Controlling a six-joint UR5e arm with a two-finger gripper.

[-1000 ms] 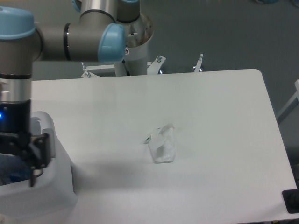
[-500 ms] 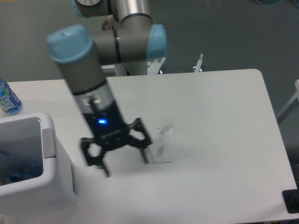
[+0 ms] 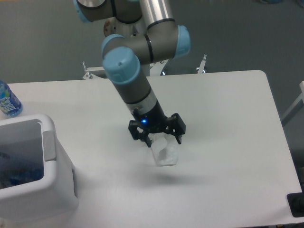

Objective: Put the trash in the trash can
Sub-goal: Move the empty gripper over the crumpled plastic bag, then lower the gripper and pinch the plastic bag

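A crumpled clear-white plastic wrapper (image 3: pixel 166 154), one piece of the trash, lies near the middle of the white table (image 3: pixel 228 123). My gripper (image 3: pixel 164 141) hangs right over its upper end, open, with one finger on each side of the wrapper's top. The trash can (image 3: pixel 52 187), a white boxy bin with a grey flap, stands at the table's front left corner. Something bluish and clear shows inside it at the left edge; I cannot tell what it is.
A bottle with a blue label (image 3: pixel 8 100) stands at the far left edge of the table, behind the bin. The arm's base and metal mount sit beyond the table's back edge. A small black object (image 3: pixel 296 204) sits by the front right corner.
The gripper has swung from above the trash can at the left, across the table to the right, and now stands over the wrapper. The wrapper has not moved.
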